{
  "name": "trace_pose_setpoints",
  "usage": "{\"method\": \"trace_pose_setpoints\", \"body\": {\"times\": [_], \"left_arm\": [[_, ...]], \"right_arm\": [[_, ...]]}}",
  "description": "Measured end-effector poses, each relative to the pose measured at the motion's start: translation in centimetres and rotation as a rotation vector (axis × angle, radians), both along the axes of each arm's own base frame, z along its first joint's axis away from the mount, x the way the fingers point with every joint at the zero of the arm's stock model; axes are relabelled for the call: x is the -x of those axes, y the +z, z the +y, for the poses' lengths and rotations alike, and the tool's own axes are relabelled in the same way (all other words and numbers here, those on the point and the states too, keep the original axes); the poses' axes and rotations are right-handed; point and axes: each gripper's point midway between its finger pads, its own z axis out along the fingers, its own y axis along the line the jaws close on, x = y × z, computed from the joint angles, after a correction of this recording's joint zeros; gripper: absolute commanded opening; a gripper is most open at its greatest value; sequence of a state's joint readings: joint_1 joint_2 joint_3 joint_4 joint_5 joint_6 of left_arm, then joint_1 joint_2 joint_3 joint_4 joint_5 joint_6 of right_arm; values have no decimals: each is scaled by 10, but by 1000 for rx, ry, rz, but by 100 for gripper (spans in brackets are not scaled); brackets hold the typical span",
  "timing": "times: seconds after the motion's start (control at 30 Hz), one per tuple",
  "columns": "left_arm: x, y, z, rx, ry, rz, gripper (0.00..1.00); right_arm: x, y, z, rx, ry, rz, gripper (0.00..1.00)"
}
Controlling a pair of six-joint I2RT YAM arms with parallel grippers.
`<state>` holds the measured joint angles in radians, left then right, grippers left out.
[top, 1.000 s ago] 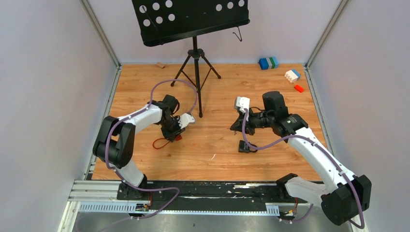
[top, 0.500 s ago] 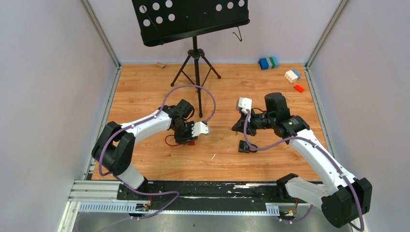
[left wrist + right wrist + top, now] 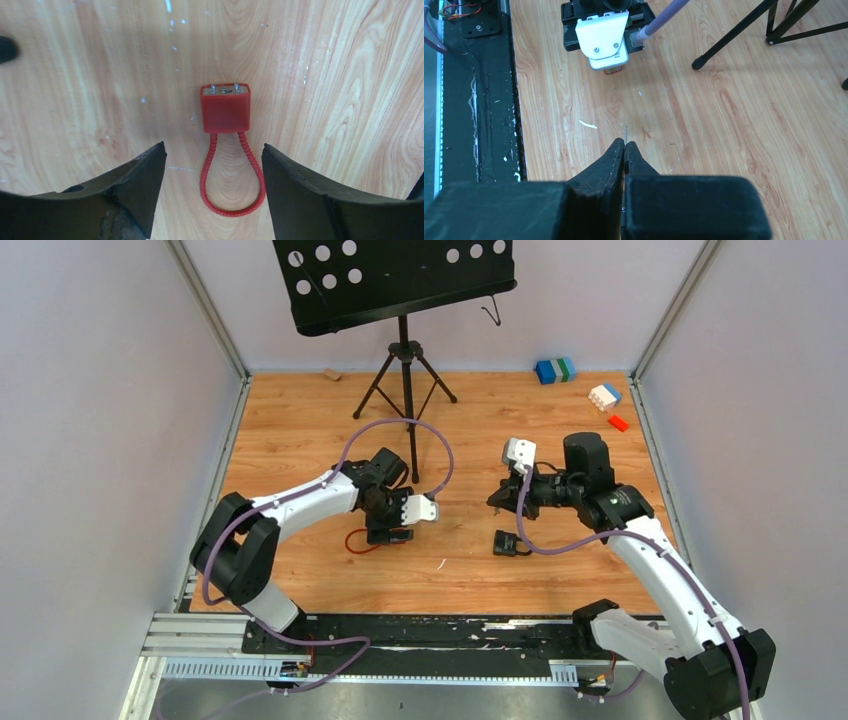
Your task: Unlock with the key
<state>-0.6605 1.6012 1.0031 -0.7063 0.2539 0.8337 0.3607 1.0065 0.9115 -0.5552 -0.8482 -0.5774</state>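
A red padlock (image 3: 225,107) with a red cable loop (image 3: 231,210) lies flat on the wooden floor, keyhole end away from my left wrist camera. My left gripper (image 3: 213,146) is open just above it, one finger on each side of the loop, touching nothing. In the top view the left gripper (image 3: 391,530) hides the lock body and only the cable (image 3: 352,541) shows. My right gripper (image 3: 625,144) is shut on a thin metal key (image 3: 625,133), whose tip sticks out edge-on between the fingertips. It hovers right of the lock (image 3: 498,499), pointing toward it.
A small black object (image 3: 507,543) lies on the floor below the right gripper. A black music stand (image 3: 404,360) stands behind the left arm, one tripod foot (image 3: 698,63) near the left gripper. Toy bricks (image 3: 555,370) lie at the back right. Black rails (image 3: 420,630) run along the near edge.
The left arm has swung right and the red lock has moved right with it. The right gripper has drawn back slightly to the right, still shut.
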Motion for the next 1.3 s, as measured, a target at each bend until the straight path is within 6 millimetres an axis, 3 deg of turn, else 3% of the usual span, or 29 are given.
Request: {"method": "trace_pose_setpoints", "body": {"times": [0.17,0.4,0.73,0.97,1.3], "left_arm": [[-4,10,-9,55,1,-27,88],[-7,-6,-20,51,6,39,93],[-7,-16,-23,47,25,69,83],[-10,-18,-25,55,25,59,71],[-9,-21,-25,73,21,41,76]], "right_arm": [[3,-2,-1,-7,7,9,0],[3,-1,-1,-13,12,10,0],[4,-1,-1,-16,15,13,0],[4,-1,-1,-17,15,14,0],[3,-3,-1,-13,14,23,0]]}}
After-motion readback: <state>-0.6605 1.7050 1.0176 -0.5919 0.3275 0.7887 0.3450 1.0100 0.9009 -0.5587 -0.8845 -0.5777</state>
